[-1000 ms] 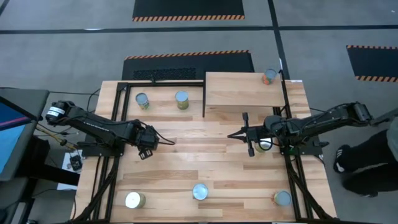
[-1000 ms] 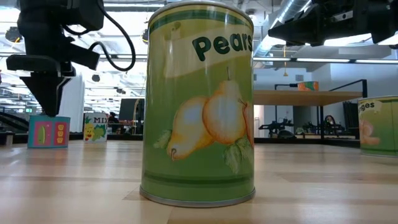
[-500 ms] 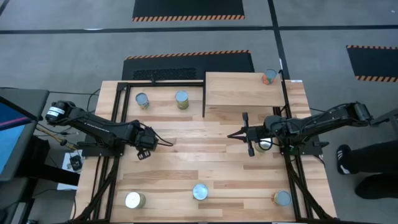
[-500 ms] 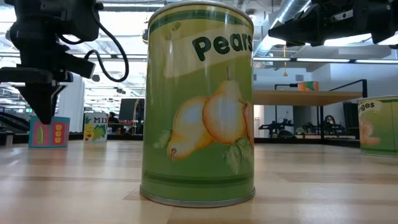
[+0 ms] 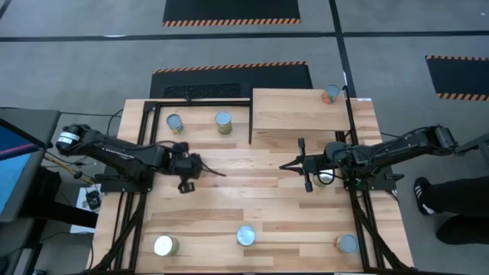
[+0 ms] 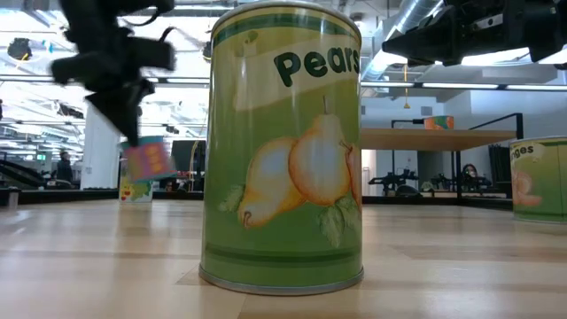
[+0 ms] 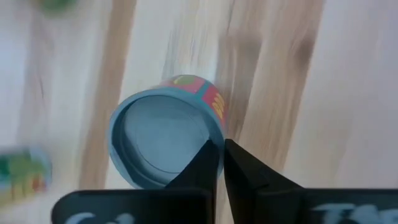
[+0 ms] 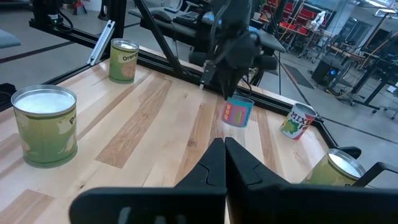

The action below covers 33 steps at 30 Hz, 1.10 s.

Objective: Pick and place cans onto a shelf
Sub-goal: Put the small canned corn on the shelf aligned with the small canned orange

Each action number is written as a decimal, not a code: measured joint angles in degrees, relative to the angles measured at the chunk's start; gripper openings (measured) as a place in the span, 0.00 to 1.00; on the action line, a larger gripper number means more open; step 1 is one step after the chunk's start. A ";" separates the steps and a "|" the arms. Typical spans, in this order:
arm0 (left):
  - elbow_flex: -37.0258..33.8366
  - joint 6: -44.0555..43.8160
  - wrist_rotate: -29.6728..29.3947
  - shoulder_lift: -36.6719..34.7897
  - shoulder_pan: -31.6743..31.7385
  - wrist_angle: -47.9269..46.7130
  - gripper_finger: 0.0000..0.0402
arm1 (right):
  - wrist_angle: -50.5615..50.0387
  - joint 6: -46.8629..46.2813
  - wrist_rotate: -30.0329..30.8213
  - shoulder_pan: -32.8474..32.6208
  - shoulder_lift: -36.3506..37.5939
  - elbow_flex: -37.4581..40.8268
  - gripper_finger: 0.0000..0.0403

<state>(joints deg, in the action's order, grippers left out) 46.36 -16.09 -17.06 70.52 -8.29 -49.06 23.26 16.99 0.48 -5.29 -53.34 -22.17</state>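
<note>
The carry step is judged to be in hand: the blue can (image 7: 158,134) must next be moved across to the shelf (image 5: 294,114) and set down upright. The can is held off the table, well apart from the shelf, its rim pinched between the fingers of the left gripper (image 7: 222,146). The right gripper (image 8: 224,143) is parked near the shelf, closed on nothing.

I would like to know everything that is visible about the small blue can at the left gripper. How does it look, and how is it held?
The blue can is a small cylinder with a light blue label carrying pink and green patches. The end facing the wrist camera looks recessed and pale blue-grey, with a thin rim around it. The left gripper is shut on that rim at one side, and nothing else touches the can. In the low view it hangs slightly tilted under the gripper, clear of the table.
</note>
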 joint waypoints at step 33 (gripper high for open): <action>26.39 34.96 12.24 33.65 13.54 21.47 0.03 | 0.52 -0.07 0.01 0.07 0.02 -0.02 0.02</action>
<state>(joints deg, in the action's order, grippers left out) 72.74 18.87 -4.82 104.18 5.26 -27.59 23.78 16.93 0.49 -5.21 -53.32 -22.20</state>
